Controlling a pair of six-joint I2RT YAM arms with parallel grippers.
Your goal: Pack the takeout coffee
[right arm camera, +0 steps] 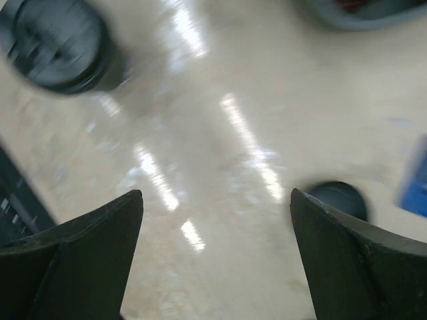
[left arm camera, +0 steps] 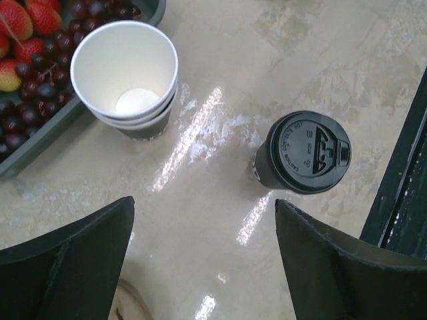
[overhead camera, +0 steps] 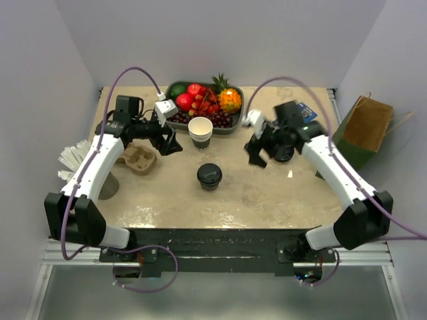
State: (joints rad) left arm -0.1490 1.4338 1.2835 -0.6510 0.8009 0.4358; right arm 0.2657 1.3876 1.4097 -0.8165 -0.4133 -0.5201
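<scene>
The takeout coffee (overhead camera: 209,177), a small cup with a round black lid, stands upright near the table's middle. It shows in the left wrist view (left arm camera: 303,153) and, blurred, at the top left of the right wrist view (right arm camera: 59,43). My left gripper (overhead camera: 169,144) is open and empty, up and left of the cup, beside the cup stack. My right gripper (overhead camera: 259,156) is open and empty, to the right of the cup. In the left wrist view the gripper (left arm camera: 203,227) hangs over bare table.
A stack of lidless white cups (overhead camera: 200,132) stands behind the coffee. A dark fruit tray (overhead camera: 235,119) lies at the back. A cardboard cup carrier (overhead camera: 137,159) sits at the left, white straws beyond it. A green paper bag (overhead camera: 365,127) stands off the right edge. A loose black lid (right arm camera: 339,199) lies near the right gripper.
</scene>
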